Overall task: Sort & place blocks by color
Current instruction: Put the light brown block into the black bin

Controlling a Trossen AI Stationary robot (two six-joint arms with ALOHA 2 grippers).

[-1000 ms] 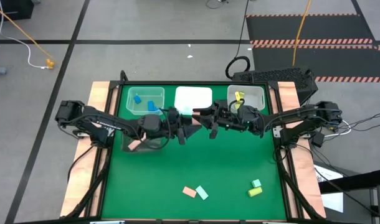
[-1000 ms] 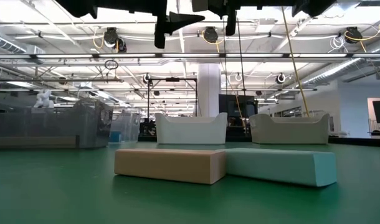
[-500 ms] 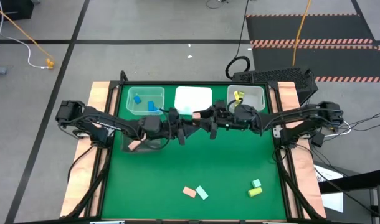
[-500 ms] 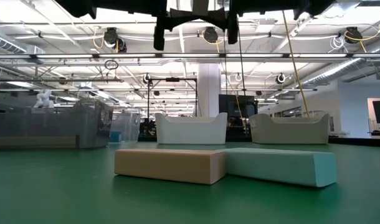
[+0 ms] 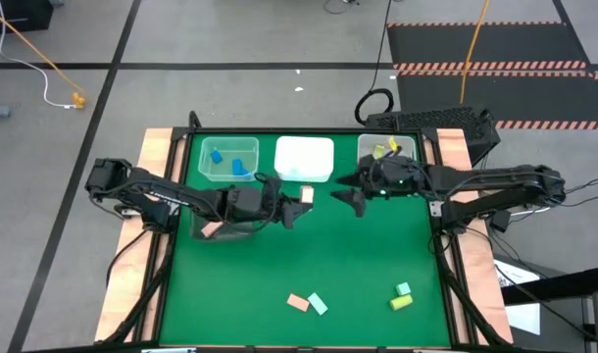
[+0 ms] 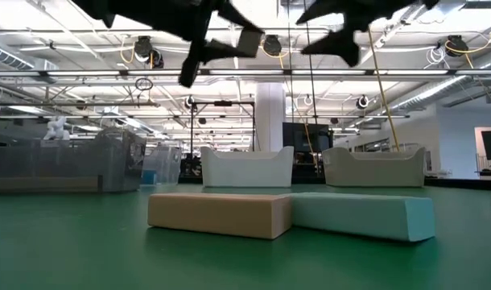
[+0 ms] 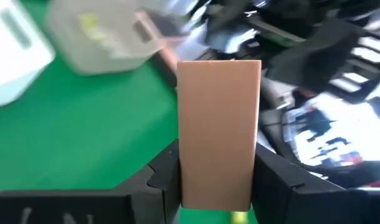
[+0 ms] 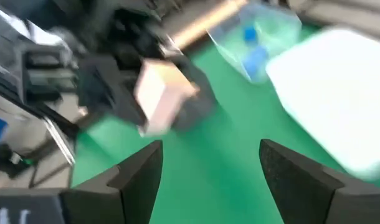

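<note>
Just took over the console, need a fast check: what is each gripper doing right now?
Left gripper: shut on the salmon pink block, held above the table.
Right gripper: open, holding nothing, near the bin with yellow blocks.

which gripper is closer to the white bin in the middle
Left. The left gripper, holding a salmon pink block, sits just below the white bin. The right gripper, jaws open, hangs off the bin's lower right corner, slightly farther.

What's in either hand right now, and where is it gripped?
The left hand holds a salmon pink block, clamped across its lower end, most of it sticking out past the fingers. The right hand is open and empty.
</note>
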